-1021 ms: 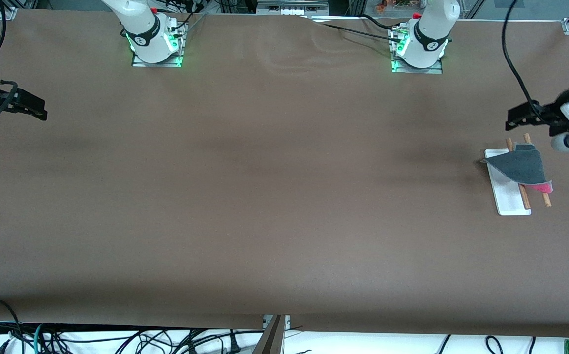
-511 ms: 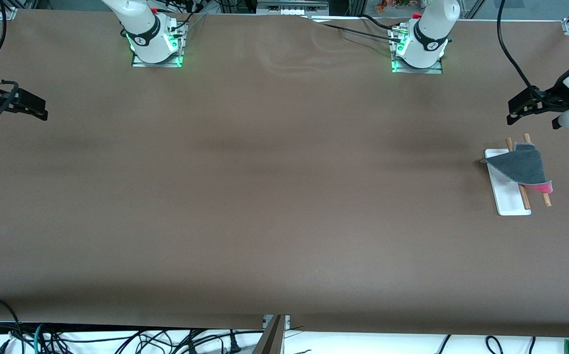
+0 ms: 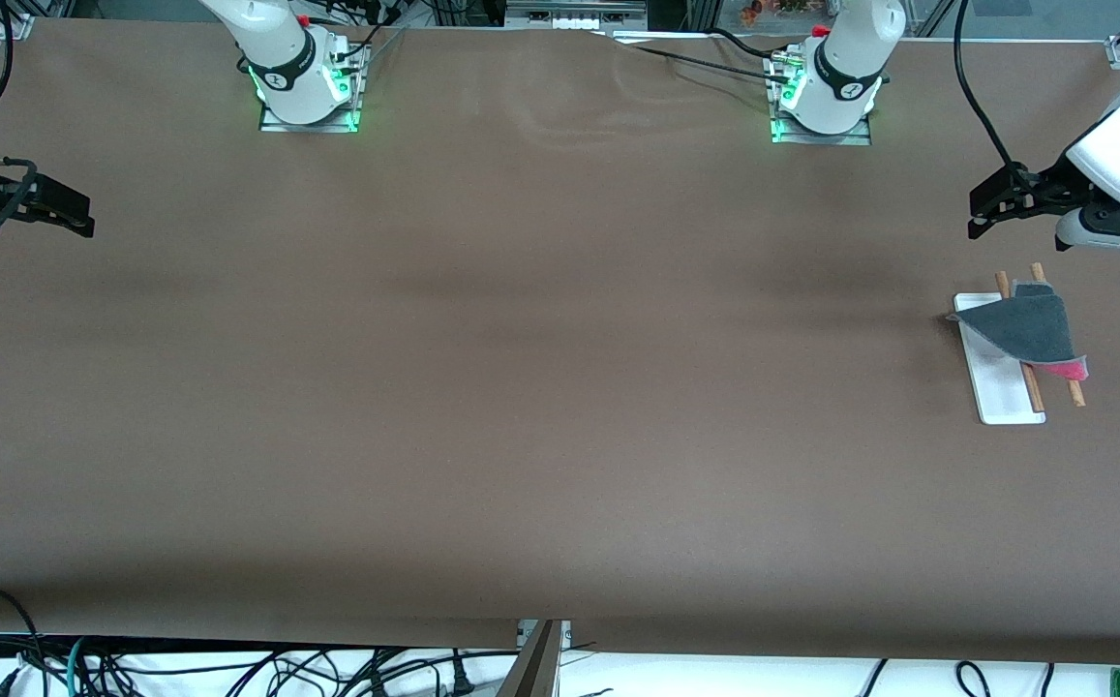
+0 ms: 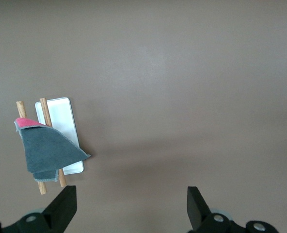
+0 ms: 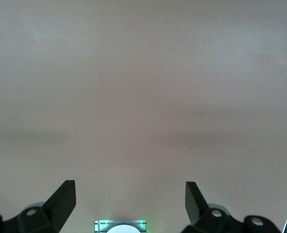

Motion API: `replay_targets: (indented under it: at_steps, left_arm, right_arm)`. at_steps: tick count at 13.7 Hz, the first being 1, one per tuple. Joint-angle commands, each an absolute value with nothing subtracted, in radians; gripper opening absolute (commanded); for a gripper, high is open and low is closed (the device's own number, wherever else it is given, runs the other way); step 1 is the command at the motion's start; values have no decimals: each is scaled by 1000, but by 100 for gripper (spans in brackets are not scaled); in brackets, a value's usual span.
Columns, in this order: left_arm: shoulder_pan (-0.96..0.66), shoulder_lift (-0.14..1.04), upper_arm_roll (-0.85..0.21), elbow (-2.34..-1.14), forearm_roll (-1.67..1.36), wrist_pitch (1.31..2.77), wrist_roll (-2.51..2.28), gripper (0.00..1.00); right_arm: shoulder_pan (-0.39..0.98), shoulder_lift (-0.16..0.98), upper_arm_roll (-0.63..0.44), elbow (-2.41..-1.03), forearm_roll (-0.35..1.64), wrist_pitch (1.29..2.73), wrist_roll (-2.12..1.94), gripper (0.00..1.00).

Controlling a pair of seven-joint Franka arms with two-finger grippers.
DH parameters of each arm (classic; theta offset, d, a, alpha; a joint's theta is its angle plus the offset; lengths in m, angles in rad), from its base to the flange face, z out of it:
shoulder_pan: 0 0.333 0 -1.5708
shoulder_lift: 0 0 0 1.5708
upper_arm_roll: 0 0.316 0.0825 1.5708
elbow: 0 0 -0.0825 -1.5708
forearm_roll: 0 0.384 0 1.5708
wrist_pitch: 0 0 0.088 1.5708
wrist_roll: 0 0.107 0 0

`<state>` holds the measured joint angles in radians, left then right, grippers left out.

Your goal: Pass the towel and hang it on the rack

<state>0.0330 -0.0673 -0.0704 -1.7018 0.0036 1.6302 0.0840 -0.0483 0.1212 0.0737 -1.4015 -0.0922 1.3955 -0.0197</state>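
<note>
The towel (image 3: 1029, 329) hangs over the two brown rods of the rack (image 3: 1003, 392), dark grey face up with a pink-red corner showing, at the left arm's end of the table. The left wrist view shows the towel (image 4: 46, 153) draped on the rack (image 4: 66, 121) too. My left gripper (image 3: 983, 205) is open and empty, in the air over bare table beside the rack, apart from the towel. My right gripper (image 3: 75, 215) is open and empty, waiting over the right arm's end of the table.
The table is covered by a brown sheet (image 3: 540, 387). The two arm bases (image 3: 308, 87) (image 3: 826, 97) stand along its farthest edge. Cables (image 3: 230, 668) lie off the edge nearest the camera.
My left gripper has risen and drawn away from the rack, toward the arm bases. The towel stays on the rods. The right arm has not moved.
</note>
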Motion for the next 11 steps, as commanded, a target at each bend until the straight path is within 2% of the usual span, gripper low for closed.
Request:
replay_targets:
  at_steps: [1,11]
  left_arm:
    - [35,-100,-61,-1727,-14,1622,83,100]
    - [26,-103,-38,-1717,-11,1614,83,100]
  right_arm:
    - [-51,115,75,-1401,-92,1396,-20,100]
    - [-54,117,74,-1401,-92,1404,-31,100]
